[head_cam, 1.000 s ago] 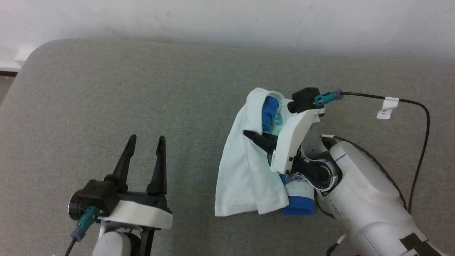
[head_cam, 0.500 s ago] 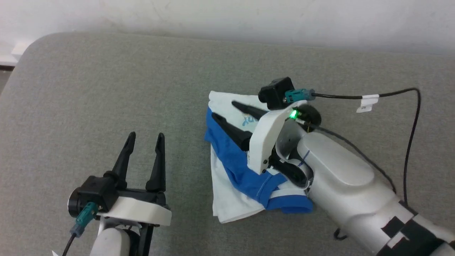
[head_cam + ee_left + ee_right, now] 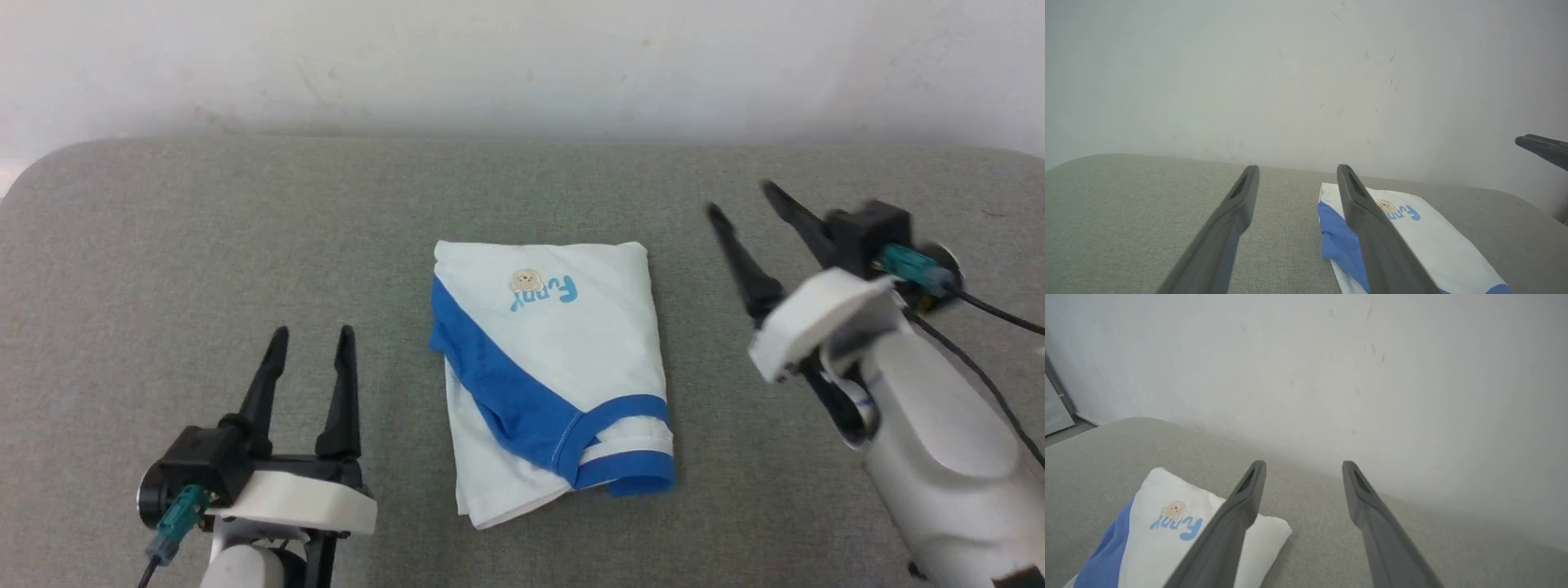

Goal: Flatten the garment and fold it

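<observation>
Head view, left to right: our left gripper (image 3: 314,331) hovers over the grey cushion (image 3: 204,245) at lower left. Its two dark fingers are spread apart and empty, near the garment's left edge but not touching it. At centre lies the garment (image 3: 571,351), folded into a compact rectangle and flat on the cushion, white body uppermost. A royal-blue sleeve (image 3: 506,392) crosses it diagonally to a cuff at the near right corner, and the small cartoon print (image 3: 543,287) reads upside down near the far edge. On the right, our right gripper (image 3: 741,198) shows blurred, fingers wide apart and holding nothing, well apart from the cloth. We judge the folding still under way, and the step in hand to be the release after the latest fold. What comes next is another fold, we think: our right gripper goes back to the garment's right edge to take hold of it.
</observation>
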Tool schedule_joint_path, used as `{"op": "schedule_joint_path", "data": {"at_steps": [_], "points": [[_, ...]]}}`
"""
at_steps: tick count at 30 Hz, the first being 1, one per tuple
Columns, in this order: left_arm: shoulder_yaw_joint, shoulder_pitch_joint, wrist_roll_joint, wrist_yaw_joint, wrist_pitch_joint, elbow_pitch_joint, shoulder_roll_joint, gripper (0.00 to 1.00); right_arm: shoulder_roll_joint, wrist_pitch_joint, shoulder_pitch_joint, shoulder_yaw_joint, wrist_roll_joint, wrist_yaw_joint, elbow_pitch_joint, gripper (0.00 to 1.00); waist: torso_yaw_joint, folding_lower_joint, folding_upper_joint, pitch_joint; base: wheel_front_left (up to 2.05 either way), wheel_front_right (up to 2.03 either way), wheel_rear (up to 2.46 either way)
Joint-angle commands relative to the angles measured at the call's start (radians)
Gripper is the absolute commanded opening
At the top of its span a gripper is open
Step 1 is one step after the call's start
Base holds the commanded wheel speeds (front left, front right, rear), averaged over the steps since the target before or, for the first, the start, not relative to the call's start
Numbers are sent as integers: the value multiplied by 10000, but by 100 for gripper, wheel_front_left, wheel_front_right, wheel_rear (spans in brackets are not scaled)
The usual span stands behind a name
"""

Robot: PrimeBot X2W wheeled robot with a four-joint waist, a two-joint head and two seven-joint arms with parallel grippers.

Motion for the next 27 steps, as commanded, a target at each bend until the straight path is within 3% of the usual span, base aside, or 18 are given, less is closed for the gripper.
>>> {"op": "schedule_joint_path", "data": {"at_steps": [1, 6, 10, 15, 18, 21, 27], "points": [[76, 116, -32, 90, -47, -10, -19, 100, -58, 148, 292, -202, 36, -7, -43, 100, -102, 2, 0, -82, 0, 0, 0], [337, 295, 87, 170, -47, 7, -13, 100, -351, 1924, 1345, -1846, 1198, -7, 52, 100, -150, 2, 0, -122, 0, 0, 0], [525, 344, 87, 163, -47, 24, -7, 100, -370, 4329, 1815, -2342, 2819, -7, 437, 100, -44, 2, 0, -94, 0, 0, 0], [563, 190, 82, 130, -47, 63, -10, 100, 437, 6746, 1836, -2689, 5202, -7, 579, 100, 219, 2, 0, 127, 0, 0, 0], [489, 40, 56, 115, -47, 77, -13, 100, 969, 7510, 1638, -2974, 6534, -7, 444, 100, 449, 2, 0, 292, 0, 0, 0], [378, -82, 31, 93, -47, 130, -15, 100, 1200, 7865, 1397, -3061, 7147, -7, 664, 100, 676, 2, 0, 428, 0, 0, 0], [177, -220, -10, 140, -47, 205, -18, 100, 1332, 8143, 880, -2657, 7067, -7, 1614, 100, 996, 2, 0, 633, 0, 0, 0]]}}
